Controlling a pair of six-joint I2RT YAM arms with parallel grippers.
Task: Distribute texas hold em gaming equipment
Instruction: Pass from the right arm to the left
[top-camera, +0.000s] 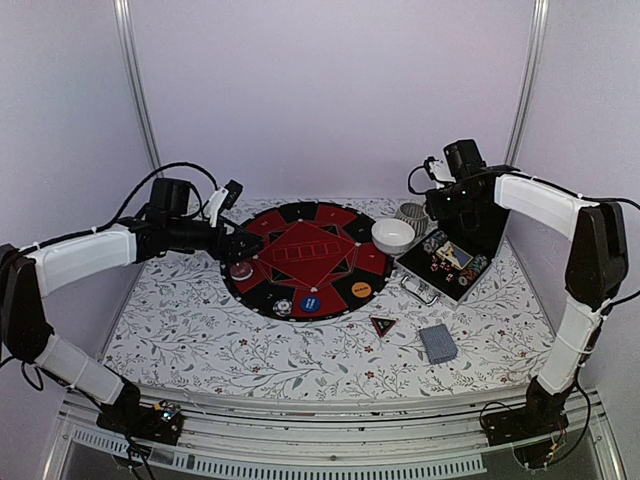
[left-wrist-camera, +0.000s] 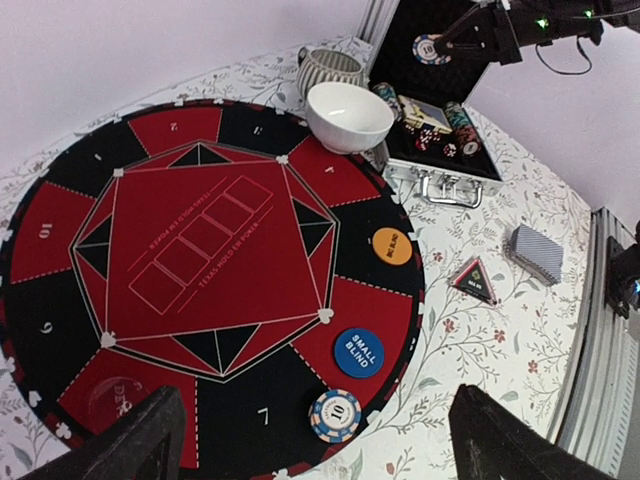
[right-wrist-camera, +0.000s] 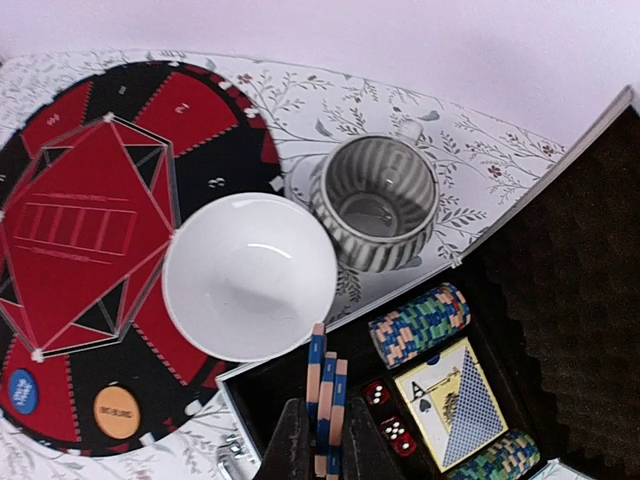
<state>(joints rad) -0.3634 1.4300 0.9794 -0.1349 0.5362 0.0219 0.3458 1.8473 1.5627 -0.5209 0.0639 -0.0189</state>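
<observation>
My right gripper (right-wrist-camera: 326, 400) is shut on three blue-and-peach striped poker chips (right-wrist-camera: 322, 360), held edge-on over the open case (top-camera: 470, 285). More chip rolls (right-wrist-camera: 418, 323), red dice and a card deck lie in the case. My left gripper (left-wrist-camera: 315, 400) hangs open above the round black-red mat (left-wrist-camera: 210, 240), over a blue poker chip (left-wrist-camera: 335, 415). A blue disc (left-wrist-camera: 358, 352), an orange disc (left-wrist-camera: 392, 245) and a reddish disc (top-camera: 241, 270) lie on the mat. The triangular marker (top-camera: 383, 324) and the grey-blue cards (top-camera: 438, 343) rest on the tablecloth.
A white bowl (top-camera: 392, 236) sits at the mat's right edge, touching the case's corner. A striped cup (top-camera: 411, 214) stands just behind it. The case's raised lid (right-wrist-camera: 590, 300) is lined with dark foam. Metal frame posts stand at the back.
</observation>
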